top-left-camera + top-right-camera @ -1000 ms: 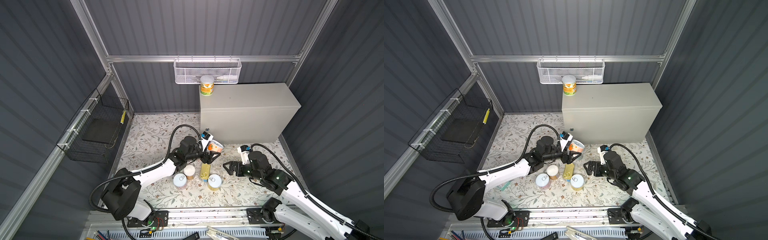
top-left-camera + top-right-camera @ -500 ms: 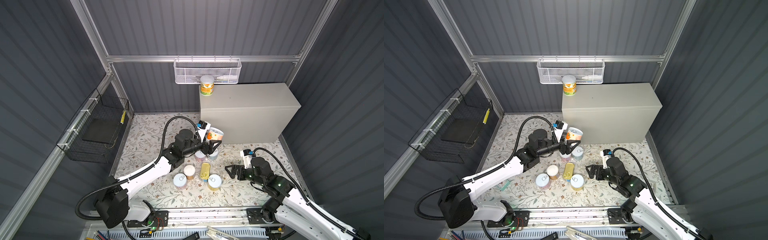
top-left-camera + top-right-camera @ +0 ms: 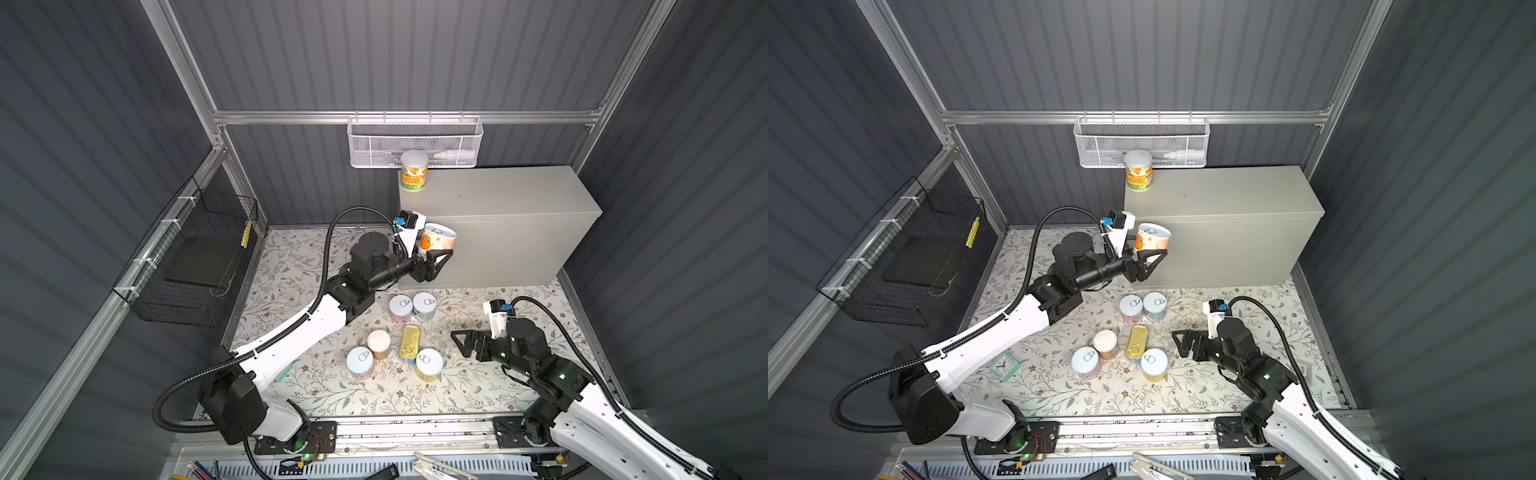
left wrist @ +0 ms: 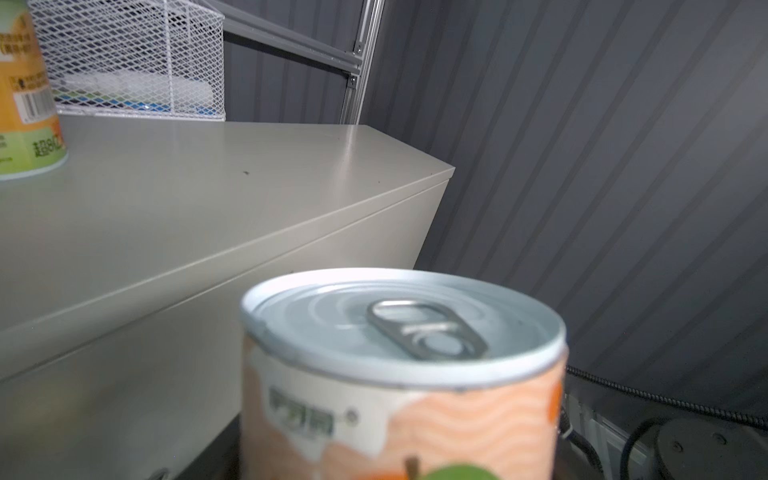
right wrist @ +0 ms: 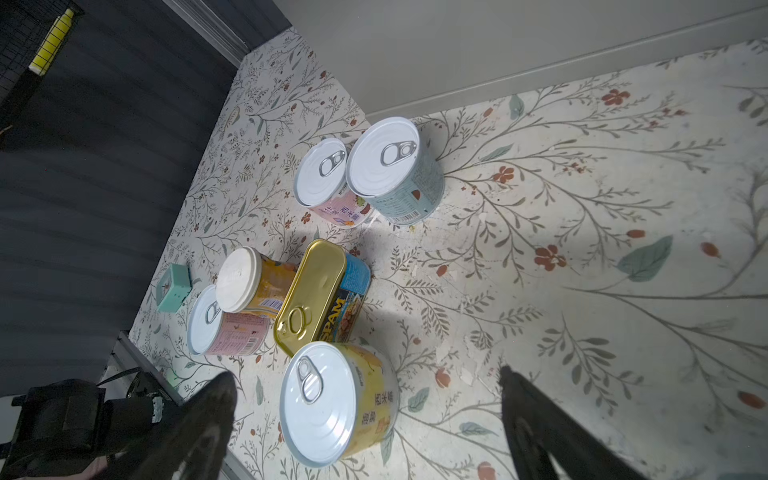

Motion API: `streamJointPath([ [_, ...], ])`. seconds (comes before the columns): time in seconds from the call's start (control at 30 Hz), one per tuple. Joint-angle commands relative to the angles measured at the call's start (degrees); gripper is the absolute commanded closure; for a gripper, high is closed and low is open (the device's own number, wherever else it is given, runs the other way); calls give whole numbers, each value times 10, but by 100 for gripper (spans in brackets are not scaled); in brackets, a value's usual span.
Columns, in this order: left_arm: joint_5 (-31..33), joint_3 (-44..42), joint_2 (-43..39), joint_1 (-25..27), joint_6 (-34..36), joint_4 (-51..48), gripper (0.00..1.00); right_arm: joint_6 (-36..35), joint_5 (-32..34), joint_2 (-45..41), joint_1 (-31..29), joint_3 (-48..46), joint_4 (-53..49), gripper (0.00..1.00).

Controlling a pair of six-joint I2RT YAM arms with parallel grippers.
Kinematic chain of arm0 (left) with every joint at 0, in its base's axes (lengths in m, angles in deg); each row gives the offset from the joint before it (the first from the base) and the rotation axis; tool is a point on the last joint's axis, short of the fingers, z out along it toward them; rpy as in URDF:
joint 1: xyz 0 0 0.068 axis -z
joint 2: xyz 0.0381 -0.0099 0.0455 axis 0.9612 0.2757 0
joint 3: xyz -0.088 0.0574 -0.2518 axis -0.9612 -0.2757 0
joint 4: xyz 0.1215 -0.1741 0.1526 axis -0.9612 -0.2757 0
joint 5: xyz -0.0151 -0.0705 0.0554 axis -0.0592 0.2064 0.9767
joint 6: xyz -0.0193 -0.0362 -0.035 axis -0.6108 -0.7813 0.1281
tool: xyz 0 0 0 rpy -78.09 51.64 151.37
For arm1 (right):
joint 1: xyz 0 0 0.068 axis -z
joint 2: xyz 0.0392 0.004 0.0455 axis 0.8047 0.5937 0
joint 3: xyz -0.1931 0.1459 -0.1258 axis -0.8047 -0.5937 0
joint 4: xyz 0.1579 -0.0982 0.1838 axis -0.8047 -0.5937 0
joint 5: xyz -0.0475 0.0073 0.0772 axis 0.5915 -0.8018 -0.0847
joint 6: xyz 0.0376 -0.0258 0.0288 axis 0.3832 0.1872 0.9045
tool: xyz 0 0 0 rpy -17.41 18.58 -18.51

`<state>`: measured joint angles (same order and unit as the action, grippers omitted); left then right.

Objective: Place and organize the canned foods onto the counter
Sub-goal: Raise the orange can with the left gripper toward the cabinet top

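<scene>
My left gripper [image 3: 437, 261] is shut on an orange-labelled can [image 3: 437, 240] with a silver pull-tab lid [image 4: 415, 328], held upright in the air by the counter's [image 3: 498, 195] front left corner, below its top. One white-lidded can [image 3: 414, 170] stands on the counter's back left corner. Several cans sit on the floral floor: pink [image 5: 322, 172], pale blue [image 5: 390, 166], white-lidded orange [image 5: 239, 278], a gold-topped oblong tin [image 5: 320, 295], another pink [image 5: 208, 320] and yellow [image 5: 332, 403]. My right gripper [image 3: 460, 343] is open, low, just right of the yellow can [image 3: 429, 364], holding nothing.
A white mesh basket [image 3: 415, 141] hangs on the back wall just above the counter. A black wire basket [image 3: 199, 257] hangs on the left wall. A small teal clock [image 3: 1003, 365] lies on the floor under my left arm.
My left arm has lifted the orange can off the floor and carried it up toward the counter. My right gripper has stayed where it was, still open.
</scene>
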<state>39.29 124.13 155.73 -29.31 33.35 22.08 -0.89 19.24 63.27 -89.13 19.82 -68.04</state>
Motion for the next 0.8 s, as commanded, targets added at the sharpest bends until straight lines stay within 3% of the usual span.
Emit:
streamJointPath([
  [0.0,12,84,2,-3,39,12,34,1,10,-12,0,-7,-1,1],
  [0.3,18,225,76,-2,98,-42,34,2,18,-33,0,-12,-10,1],
  [0.57,47,275,114,-8,157,-56,33,12,18,-52,0,-16,-22,1],
  [0.77,45,297,139,-34,143,-57,33,26,13,-62,0,-33,-9,1],
])
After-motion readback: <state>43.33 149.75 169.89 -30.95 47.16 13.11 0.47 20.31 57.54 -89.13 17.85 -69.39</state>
